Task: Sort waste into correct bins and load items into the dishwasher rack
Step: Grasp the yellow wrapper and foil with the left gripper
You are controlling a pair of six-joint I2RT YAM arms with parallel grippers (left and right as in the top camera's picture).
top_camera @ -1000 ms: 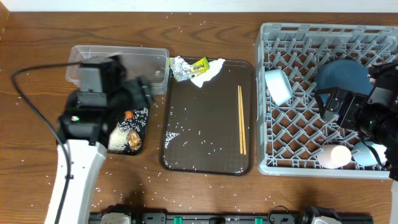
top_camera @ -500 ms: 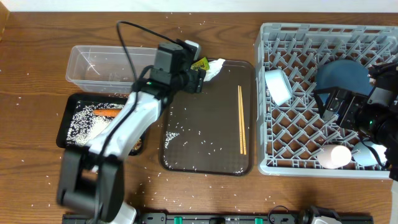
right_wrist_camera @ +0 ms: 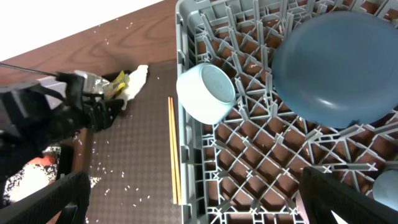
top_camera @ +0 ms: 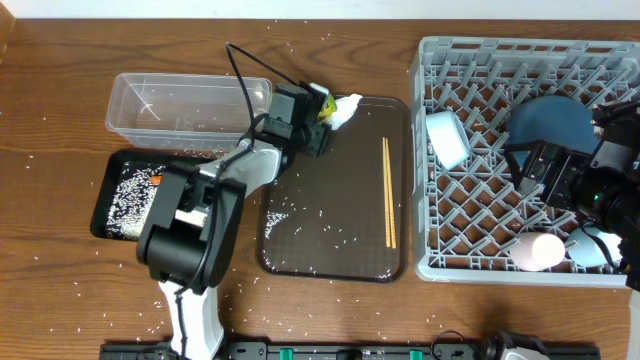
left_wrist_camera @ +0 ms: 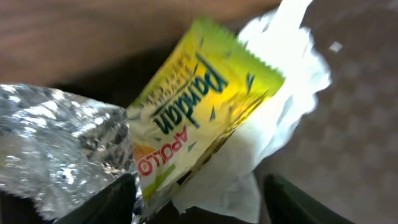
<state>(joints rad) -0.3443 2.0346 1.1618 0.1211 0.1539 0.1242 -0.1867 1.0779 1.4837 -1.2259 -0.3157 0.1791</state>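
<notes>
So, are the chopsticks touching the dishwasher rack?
Apart. Overhead shows the wooden chopsticks lying on the brown serving tray, bare tray between them and the dishwasher rack.

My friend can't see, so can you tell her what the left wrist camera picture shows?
A yellow wrapper lies close up in the middle, with crumpled foil on its left and a white tissue partly under it. The left gripper shows a dark finger low on each side, and the brown tray is at the right.
</notes>
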